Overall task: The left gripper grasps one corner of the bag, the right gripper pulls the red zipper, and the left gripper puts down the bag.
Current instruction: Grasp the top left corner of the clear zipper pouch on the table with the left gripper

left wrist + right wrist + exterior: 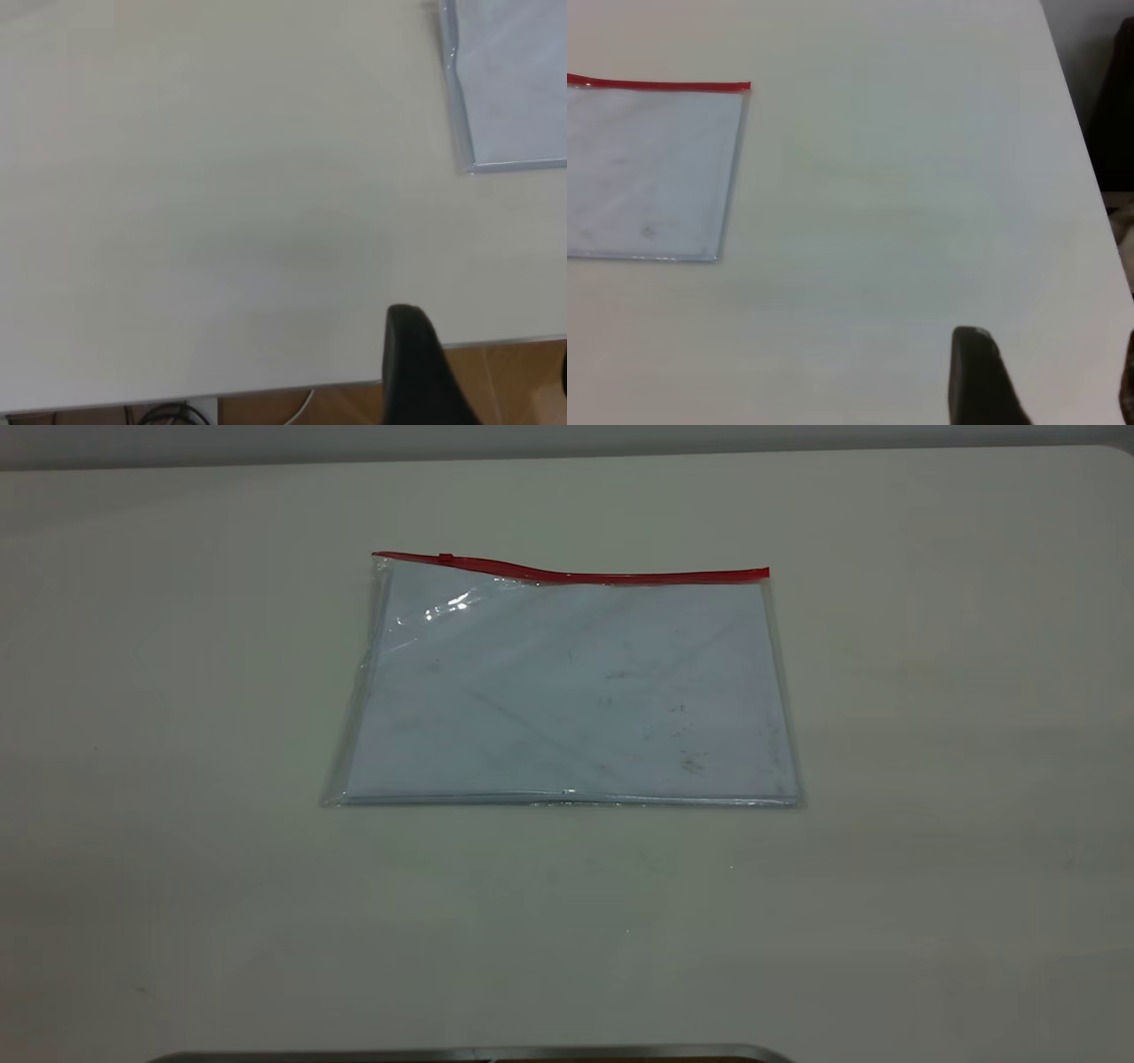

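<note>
The bag (567,691) lies flat on the white table, a clear pouch with a bluish-white sheet inside. The red zipper (567,574) runs along its far edge, with the slider tab (445,558) near the left end. The corners of the bag at the strip's ends show at the left (379,560) and the right (765,576). Neither gripper shows in the exterior view. The left gripper (483,341) is open over the table's edge, far from the bag (514,80). The right gripper (1045,359) is open and well away from the bag (647,168) and its red zipper (656,85).
The table's edge (266,388) runs under the left gripper, with wood floor and cables below. The table's other edge (1085,124) lies beside the right gripper, with dark shapes past it. A dark metal rim (478,1054) lies at the table's near side.
</note>
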